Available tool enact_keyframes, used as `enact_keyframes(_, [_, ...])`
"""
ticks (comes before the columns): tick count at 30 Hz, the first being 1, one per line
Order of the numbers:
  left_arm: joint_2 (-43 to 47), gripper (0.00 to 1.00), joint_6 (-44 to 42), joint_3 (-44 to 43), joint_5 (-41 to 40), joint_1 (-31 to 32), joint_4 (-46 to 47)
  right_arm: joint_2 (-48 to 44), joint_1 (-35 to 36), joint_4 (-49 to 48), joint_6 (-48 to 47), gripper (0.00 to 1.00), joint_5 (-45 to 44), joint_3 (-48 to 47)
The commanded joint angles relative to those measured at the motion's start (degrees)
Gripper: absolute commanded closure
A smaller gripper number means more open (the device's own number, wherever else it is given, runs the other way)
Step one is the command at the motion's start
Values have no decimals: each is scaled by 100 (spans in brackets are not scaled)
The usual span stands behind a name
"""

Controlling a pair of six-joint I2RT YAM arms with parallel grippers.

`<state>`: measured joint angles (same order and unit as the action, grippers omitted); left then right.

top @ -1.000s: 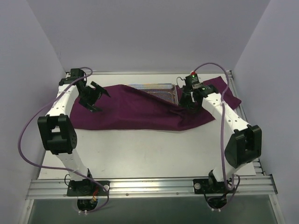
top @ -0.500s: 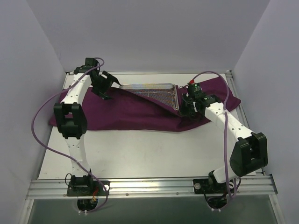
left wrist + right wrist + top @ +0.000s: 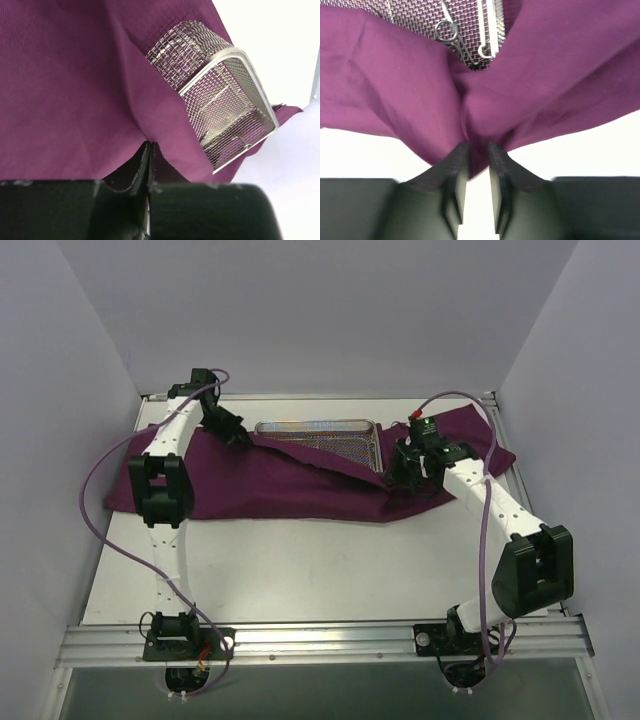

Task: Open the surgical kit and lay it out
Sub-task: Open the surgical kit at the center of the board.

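The job looks barely past its opening stage. The cloth [image 3: 290,480] lies spread across the far half of the desk [image 3: 320,560], and the tray [image 3: 315,425] sits on it at the far middle. The tray's far part and right end are bared. A flap runs slantwise over its near side and left corner, so part of the mesh is under purple. The left fingers [image 3: 131,170] are pressed together at the tray's left corner, with the cloth's edge nipped at their tips. The right fingers [image 3: 451,167] stand a narrow way apart just off the tray's right near corner. A bunched fold sits between them, and whether they grip it or merely straddle it cannot be told. What seems left is drawing the flap clear of the tray, smoothing the cloth flat, and then lifting the instruments out and setting them in a row. Much is hidden: the tray's contents are partly covered, and from above nothing inside can be made out. The right wrist view shows thin metal loops [image 3: 446,31] at the tray's end. These may be instrument handles or the tray's own fittings. Only the right wrist view cuts the tray off.
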<state>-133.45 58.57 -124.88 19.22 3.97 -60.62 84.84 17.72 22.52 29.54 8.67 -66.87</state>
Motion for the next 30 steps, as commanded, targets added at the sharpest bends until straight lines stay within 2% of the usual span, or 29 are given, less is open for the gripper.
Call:
enact_keyframes(1, [195,98,-538,-194,-136,34,-54,-126,-224,270,-185,74,47,-115])
enact_keyframes(3, [406,98,-819,-177,-488,139,-405,-47,-399,340,-220,67,56,-203])
enact_keyframes(5, [905,98,-1215,287,-839,366,-477,111,-505,498,-317,59,39,-378])
enact_keyframes(6, [1126,98,-1329,524,-954,464,-468,164,-549,560,-343,48,21,-440])
enact_keyframes(7, [1345,98,-1548,796,-1077,560,-460,295,-628,743,-370,43,-14,-519])
enact_keyframes(10, [2373,98,-1769,2043,-1649,973,-302,419,-708,859,-484,24,-75,-730])
enact_keyframes(11, [2915,98,-1813,2760,-1702,1061,-188,437,-708,850,-510,22,-119,-774])
enact_keyframes(12, [3182,98,-1848,3098,-1703,1193,57,463,-725,841,-511,17,-120,-879])
enact_keyframes(15, [4114,98,-2024,4195,-1685,1395,357,700,-770,824,-476,13,-49,-1160])
enact_keyframes(17, [4658,98,-2217,4620,-1519,1475,480,911,-770,815,-440,13,-32,-1310])
enact_keyframes(23, [5976,98,-2201,5877,-1298,1607,78,1289,-778,824,-352,11,-32,-1925])
enact_keyframes(30, [6594,98,-1796,6765,-1009,1660,-757,1676,-796,991,-273,4,-172,-2576])
